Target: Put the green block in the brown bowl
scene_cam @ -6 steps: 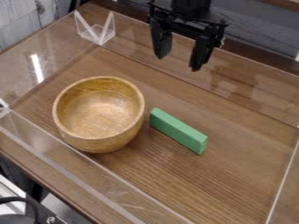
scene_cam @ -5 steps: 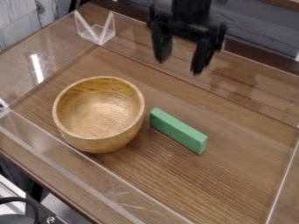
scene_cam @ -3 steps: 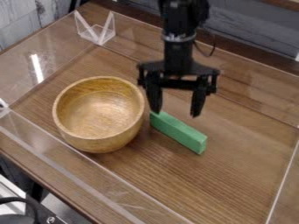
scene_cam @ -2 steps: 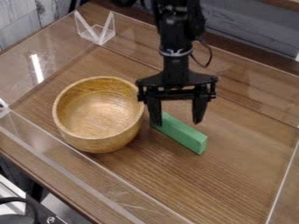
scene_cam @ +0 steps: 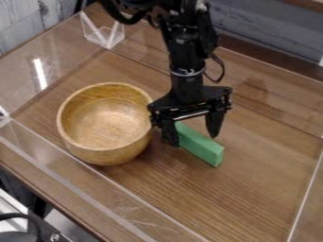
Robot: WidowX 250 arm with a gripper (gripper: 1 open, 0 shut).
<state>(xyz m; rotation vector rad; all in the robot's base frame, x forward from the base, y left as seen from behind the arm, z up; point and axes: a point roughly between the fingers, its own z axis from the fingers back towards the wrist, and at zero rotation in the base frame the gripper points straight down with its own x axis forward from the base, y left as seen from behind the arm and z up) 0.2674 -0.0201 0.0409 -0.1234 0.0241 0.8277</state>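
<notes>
Toward nine o'clock from where I stand sits the bowl (scene_cam: 104, 123), round and light brown, its thick rim facing up and its near side bending away toward seven o'clock. It looks sturdy and should stay put under a light knock.

Just beside it, toward three o'clock, stands the green block (scene_cam: 198, 145), on its long narrow edge on the bench (scene_cam: 161, 200), running slantwise from about ten o'clock to four. It is outside the bowl, with a strip of wood between the two. The tool (scene_cam: 192, 116) hangs above its upper end, partly hiding it. The fingers stand spread wide, one toward eight o'clock and one toward two, and I see nothing gripped between them. Whether a fingertip touches the block or the wood, I cannot tell.

The block looks light and stiff, plain and matte, so I would expect it to take a firm pinch without denting or sliding much. The place to take it is across the narrow width, on the two long sides, near the middle; held by one end, it could tip or swing. The fingers should come down a little farther toward four o'clock, square to those long sides, before closing. Standing on edge, it leaves tall sides to catch, though a high pinch might slip off.
</notes>
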